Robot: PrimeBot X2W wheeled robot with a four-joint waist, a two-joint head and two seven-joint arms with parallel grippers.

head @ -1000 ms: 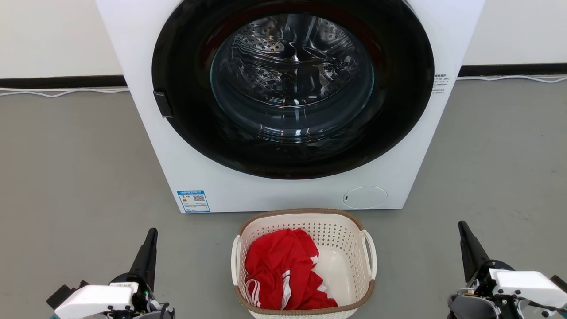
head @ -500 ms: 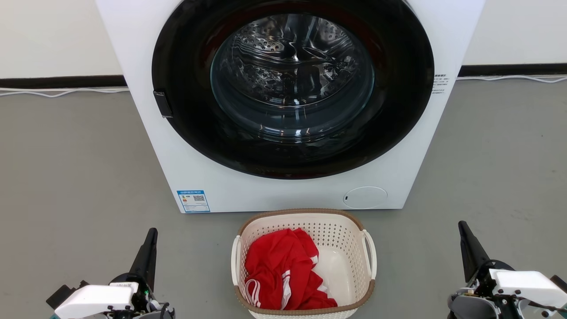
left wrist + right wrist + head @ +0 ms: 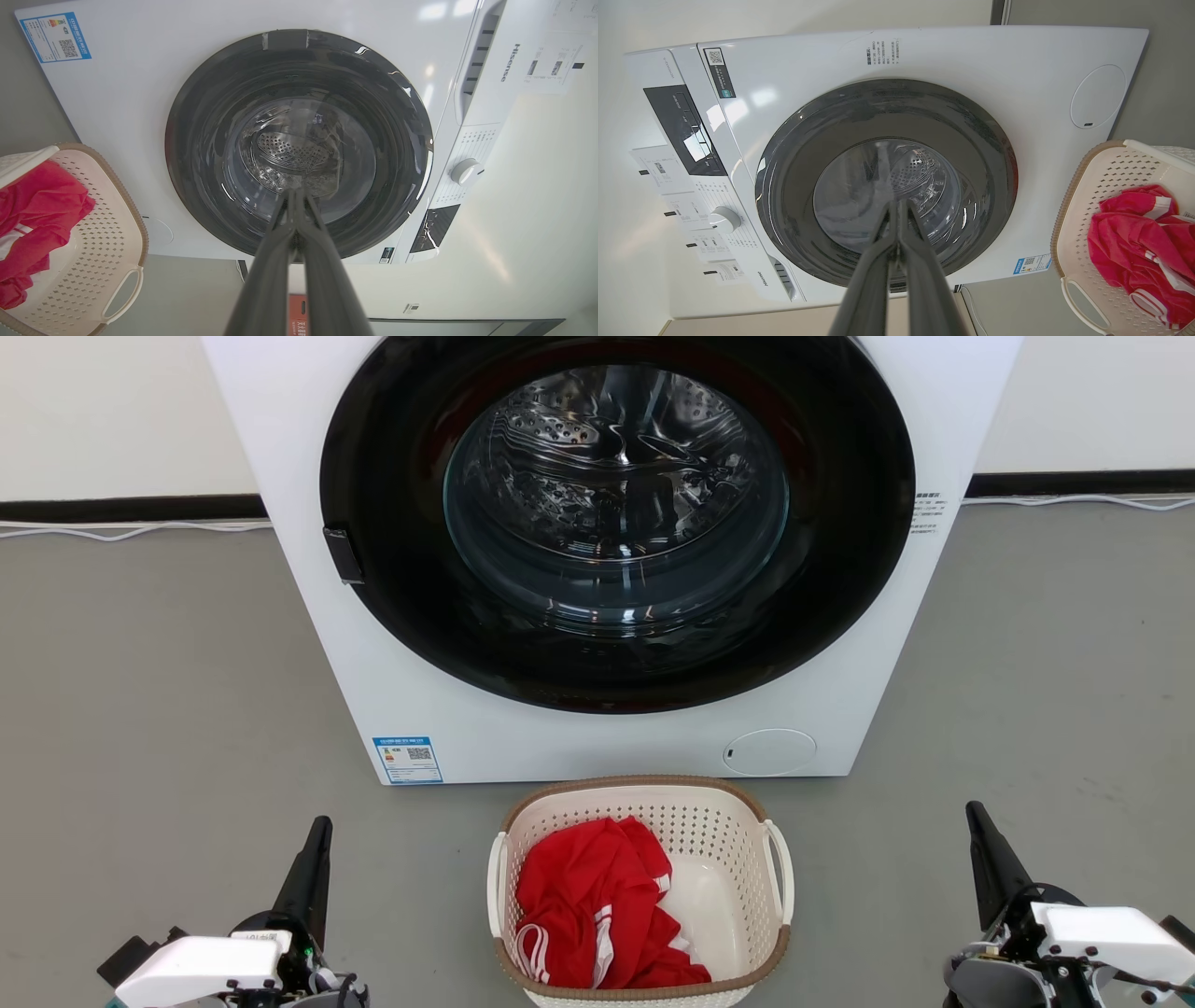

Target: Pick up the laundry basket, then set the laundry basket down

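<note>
On the grey floor [image 3: 140, 709], just before the washing machine [image 3: 280, 429], the laundry basket [image 3: 719, 826] sits upright with a red garment [image 3: 588, 896] inside. The left gripper [image 3: 319, 840] and right gripper [image 3: 978, 821] flank it, well apart from its handles, each pincer pressed together on nothing. The scene suits a basket waiting to be lifted or one set back down; nothing here tells which.

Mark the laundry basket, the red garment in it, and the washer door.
laundry basket [image 3: 714, 821]: head view, perforated back wall.
red garment [image 3: 579, 896]: head view, middle of the cloth.
washer door [image 3: 616, 495]: head view, centre of the glass.
</note>
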